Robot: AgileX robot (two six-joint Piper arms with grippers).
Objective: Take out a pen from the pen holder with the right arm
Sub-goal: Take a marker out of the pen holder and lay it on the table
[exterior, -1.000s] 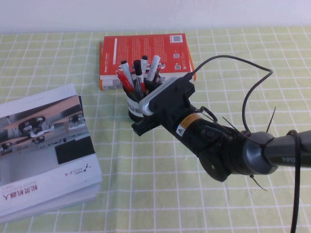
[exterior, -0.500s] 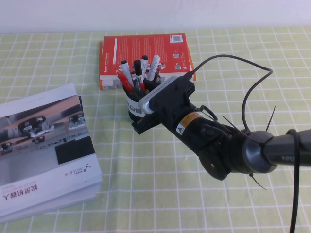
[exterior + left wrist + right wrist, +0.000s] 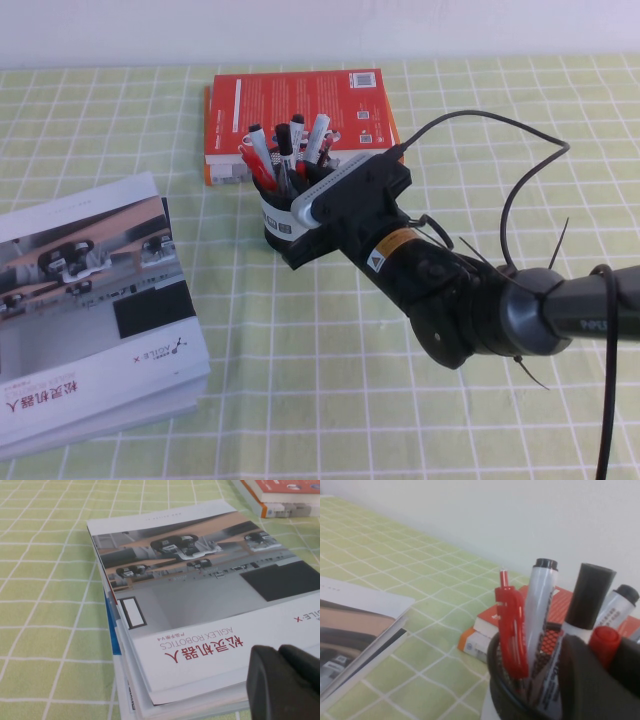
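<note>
Closest in on the left, the left pincer [image 3: 279, 662] hangs over the near corner of the booklets [image 3: 200, 595], its two black fingers pressed together with nothing between them; the booklets lie in a loose stack on the green-checked surface [image 3: 300, 400], the top cover showing robot photos and red print; over on the right, the right arm [image 3: 480, 310] reaches in from the right edge towards the middle, a cable looping above it; its wrist block overlaps the holder [image 3: 270, 228], so from above the fingers are hidden; the wrist camera settles it: the right pincer [image 3: 610, 660] is narrow, a dark finger on each side of the red marker [image 3: 604, 639], gripping its cap; that marker stands in the holder with the rest, not yet lifted; beside it are a black-capped marker [image 3: 587, 597], a grey marker [image 3: 540, 605] and a red clip pen [image 3: 512, 630], all roughly upright; the holder sits mid-surface, just in front of the orange book [image 3: 295, 105], which lies flat near the wall [image 3: 300, 30].
</note>
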